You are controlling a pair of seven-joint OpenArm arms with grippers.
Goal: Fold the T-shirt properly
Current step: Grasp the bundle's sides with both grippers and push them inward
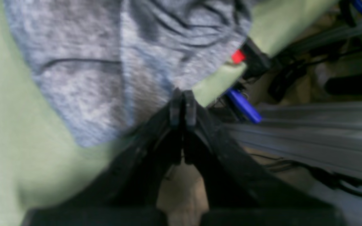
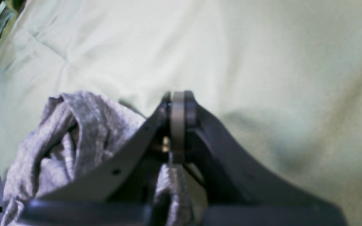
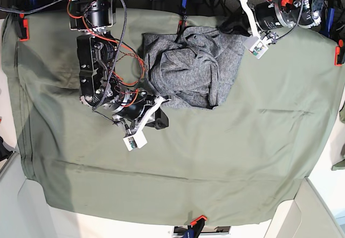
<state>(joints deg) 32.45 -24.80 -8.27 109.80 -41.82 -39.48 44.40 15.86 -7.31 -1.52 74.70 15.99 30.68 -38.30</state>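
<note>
T-shirt (image 3: 194, 68) bunched at far-centre of olive-clothed surface (image 3: 242, 157), between both arms in base view. Left pincer (image 1: 182, 105) clenched at shirt's edge by the surface's rim; can't tell from left wrist view if cloth is caught. Right pincer (image 2: 179, 108) clenched, grey knit hanging between its fingers – visible only in right wrist view

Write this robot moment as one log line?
T-shirt: crumpled on table cloth | left gripper: shut at shirt edge | right gripper: shut on T-shirt
</note>
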